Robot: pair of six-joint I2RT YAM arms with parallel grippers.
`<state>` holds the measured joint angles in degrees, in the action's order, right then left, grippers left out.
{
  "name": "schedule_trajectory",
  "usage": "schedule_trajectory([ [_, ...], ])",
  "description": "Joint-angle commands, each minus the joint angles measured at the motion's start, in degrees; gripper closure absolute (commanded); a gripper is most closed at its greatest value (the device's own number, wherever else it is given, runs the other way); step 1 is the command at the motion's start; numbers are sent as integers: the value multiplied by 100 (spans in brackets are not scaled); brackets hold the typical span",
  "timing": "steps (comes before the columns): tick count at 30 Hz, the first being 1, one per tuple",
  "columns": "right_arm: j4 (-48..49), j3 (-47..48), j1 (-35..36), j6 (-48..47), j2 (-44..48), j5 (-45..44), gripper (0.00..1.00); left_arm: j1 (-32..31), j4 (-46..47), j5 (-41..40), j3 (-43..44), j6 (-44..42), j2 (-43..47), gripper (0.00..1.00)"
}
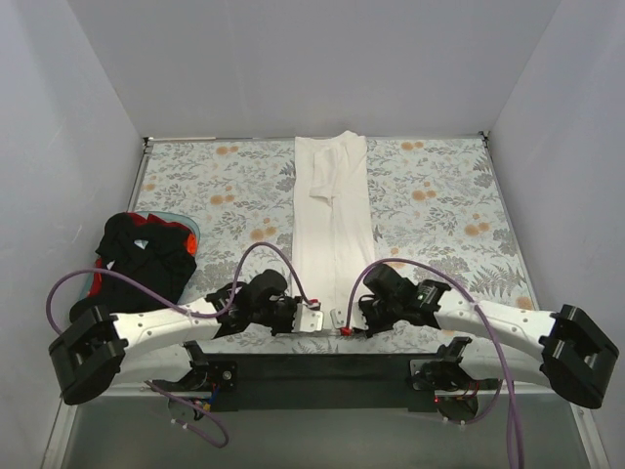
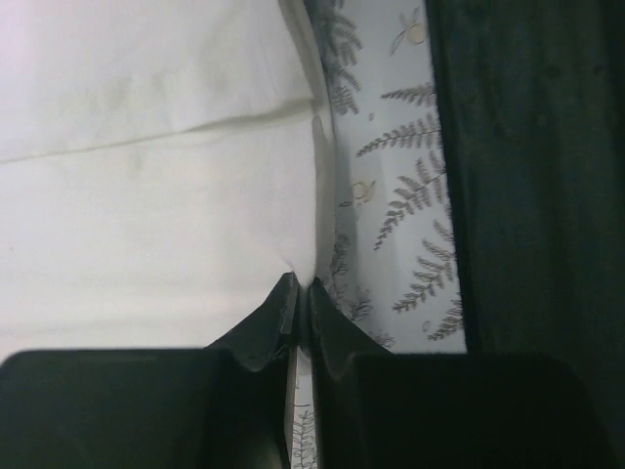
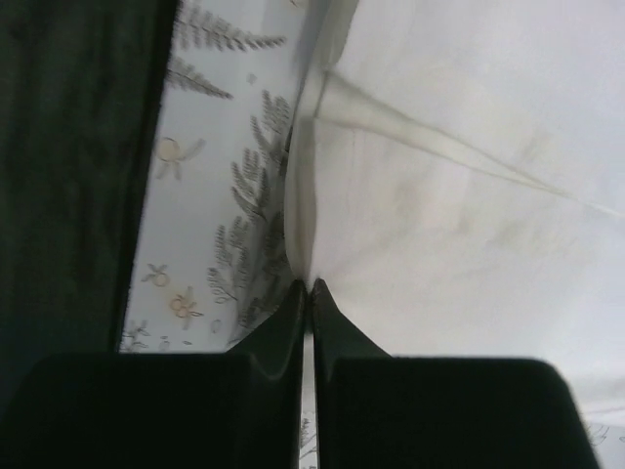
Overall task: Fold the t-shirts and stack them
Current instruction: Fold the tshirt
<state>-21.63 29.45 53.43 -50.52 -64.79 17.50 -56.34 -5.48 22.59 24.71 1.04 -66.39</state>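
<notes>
A: The left gripper (image 2: 298, 285), the right gripper (image 3: 309, 285)?
B: Both clamped on hem corners of the white shirt (image 1: 332, 215), at the near edge of the floral cloth (image 1: 435, 230).
A: Its length?
B: Straight away, along the cloth's middle; each arm equally near.

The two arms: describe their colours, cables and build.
Left arm and right arm have white links with bulky black joint housings. A purple cable runs along each. Left gripper and right gripper have black tapered fingers.
</notes>
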Motion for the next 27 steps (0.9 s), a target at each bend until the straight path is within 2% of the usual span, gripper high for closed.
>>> schedule_trajectory([
  [1, -474, 43, 502, 621, 485, 148, 99, -237, -674, 518, 51, -25, 486, 100],
  [6, -518, 464, 318, 447, 547, -177, 99, -98, -885, 360, 402, 292, 654, 100],
  [9, -544, 815, -191, 229, 328, -36, 99, 499, -1052, 711, 745, 82, 531, 100],
  [10, -562, 956, -306, 114, 301, -10, 99, 631, -1069, 764, 789, -232, 478, 100],
  [12, -501, 1045, -543, -185, 214, 17, 99, 948, -868, 817, 903, -463, 391, 100],
  [16, -474, 1431, -948, -790, -164, 219, 99, 1414, -736, 1072, 1343, -886, -180, 100],
  [21, -290, 1888, -1571, -1389, -787, 447, 99, 2020, -139, 1274, 1773, -1403, -1050, 100],
  [27, 52, 2607, -2178, -1944, -1623, 579, 99, 2697, 73, 1608, 2898, -1773, -2305, 100],
])
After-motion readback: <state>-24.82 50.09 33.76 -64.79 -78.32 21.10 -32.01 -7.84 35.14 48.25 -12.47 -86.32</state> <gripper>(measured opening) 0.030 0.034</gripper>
